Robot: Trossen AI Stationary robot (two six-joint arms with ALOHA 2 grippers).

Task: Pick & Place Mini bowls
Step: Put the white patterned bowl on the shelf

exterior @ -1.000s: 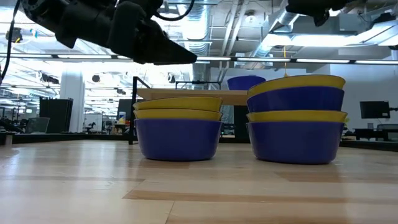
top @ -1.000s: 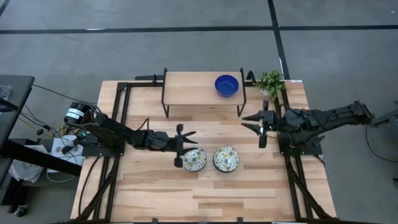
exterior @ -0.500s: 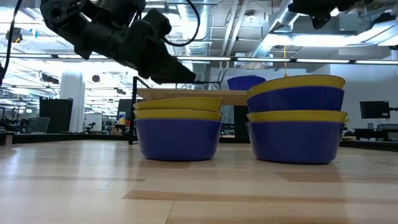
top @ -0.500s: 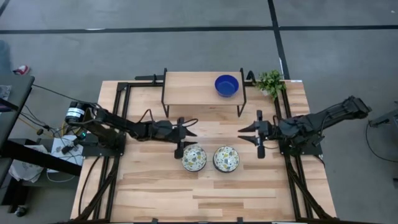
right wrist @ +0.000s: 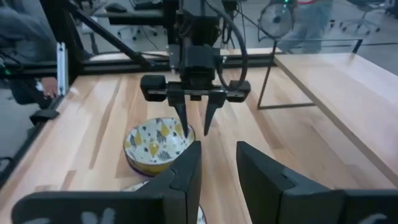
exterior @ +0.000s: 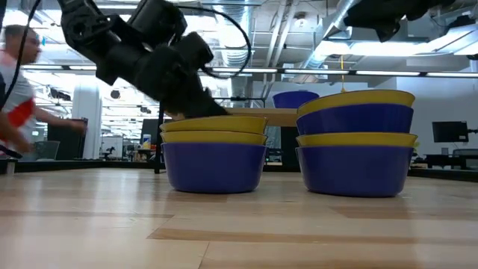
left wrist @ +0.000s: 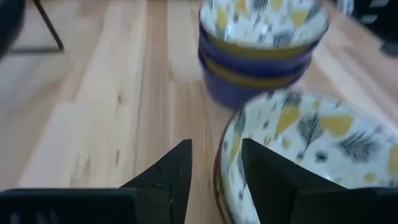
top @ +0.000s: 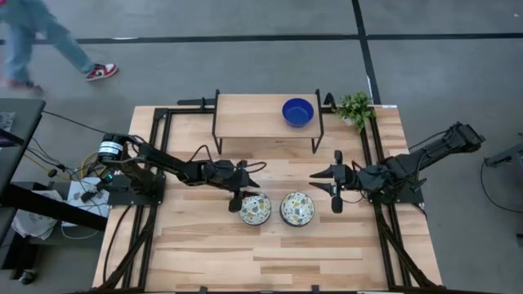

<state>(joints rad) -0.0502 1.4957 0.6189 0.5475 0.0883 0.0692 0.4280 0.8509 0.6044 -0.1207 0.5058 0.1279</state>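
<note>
Tabletop holds two bowl stacks; left end effector released beside one.

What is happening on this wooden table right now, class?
The left gripper hangs open at the rim of the left stack of patterned yellow-and-blue mini bowls, one finger on each side of the rim. The right gripper waits, open, beside the right stack of the same bowls. A solid blue bowl sits on the raised wooden shelf.
</note>
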